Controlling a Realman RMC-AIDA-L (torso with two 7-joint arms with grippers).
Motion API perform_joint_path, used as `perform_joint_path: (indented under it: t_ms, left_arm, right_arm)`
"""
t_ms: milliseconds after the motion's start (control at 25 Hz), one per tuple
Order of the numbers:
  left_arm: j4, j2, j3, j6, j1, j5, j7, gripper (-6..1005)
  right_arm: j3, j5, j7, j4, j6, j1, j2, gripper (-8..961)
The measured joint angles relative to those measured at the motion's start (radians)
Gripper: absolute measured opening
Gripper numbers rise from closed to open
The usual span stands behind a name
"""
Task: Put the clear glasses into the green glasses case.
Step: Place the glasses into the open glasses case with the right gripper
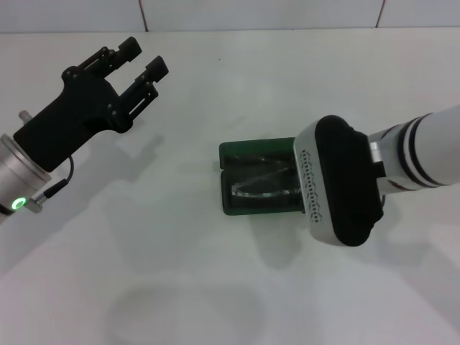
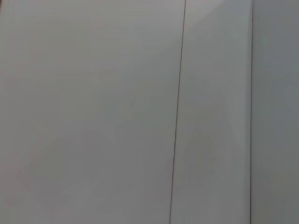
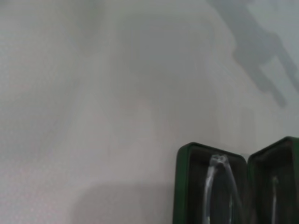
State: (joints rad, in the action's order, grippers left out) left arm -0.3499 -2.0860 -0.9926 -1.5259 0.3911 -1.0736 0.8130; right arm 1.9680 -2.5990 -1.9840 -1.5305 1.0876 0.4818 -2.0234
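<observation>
The green glasses case (image 1: 231,154) lies open in the middle of the white table. The clear glasses (image 1: 260,188) rest inside its dark lining. My right arm reaches in from the right, and its wrist housing (image 1: 338,180) hangs over the case's right end, hiding the gripper below it. The right wrist view shows the case (image 3: 183,186) open from close by, with the clear glasses (image 3: 216,184) lying in one half. My left gripper (image 1: 144,59) is raised at the far left, open and holding nothing, well away from the case.
The white table (image 1: 180,273) stretches around the case on all sides. A tiled wall (image 1: 259,13) runs along the back edge. The left wrist view holds only plain white surface with a dark seam (image 2: 177,112).
</observation>
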Motion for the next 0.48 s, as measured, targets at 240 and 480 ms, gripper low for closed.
perform_joint_path:
  t_ms: [240,480]
  left_arm:
    - [-0.003,0.001,0.000,0.001,0.001,-0.002,0.000,644]
    - [-0.004,0.000,0.003,0.000,0.002,-0.001,-0.001,646]
  right_arm:
    - [-0.084,0.099,0.027,-0.025,0.087,0.002,0.002,396]
    - [-0.263,0.324,0.172,-0.019,0.241,0.003,0.003,406]
